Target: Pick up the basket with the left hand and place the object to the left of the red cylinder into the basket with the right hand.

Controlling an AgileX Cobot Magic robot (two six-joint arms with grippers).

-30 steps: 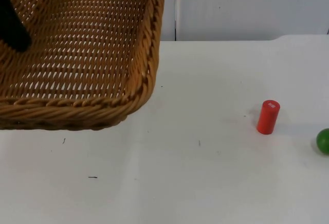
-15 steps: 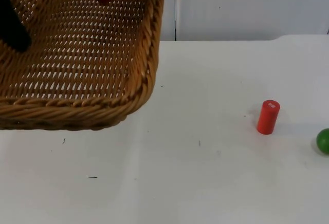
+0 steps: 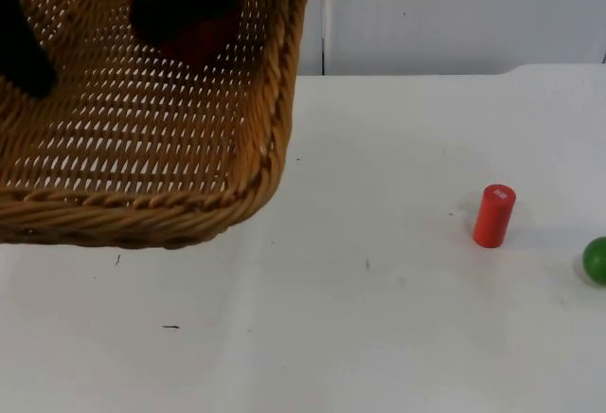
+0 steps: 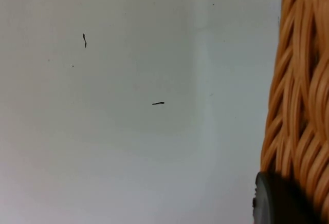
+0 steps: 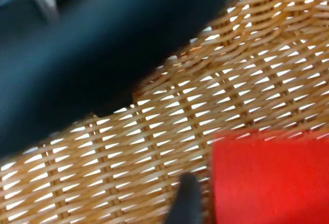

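Note:
The woven wicker basket hangs above the table at the far left, tilted toward the camera. My left gripper is shut on its left rim; in the left wrist view a black fingertip presses against the basket's wall. My right gripper reaches in over the basket's far side, letting go of a red block. The right wrist view has that red block beside a black fingertip, just above the basket's weave. The red cylinder stands upright on the table at the right.
A green ball lies at the right edge, just right of the red cylinder. The white table top has small dark marks. The grey partition wall closes the far side.
My right gripper, with the red block, has come in from the far side and moved lower over the basket. The basket has barely shifted; cylinder and ball are still.

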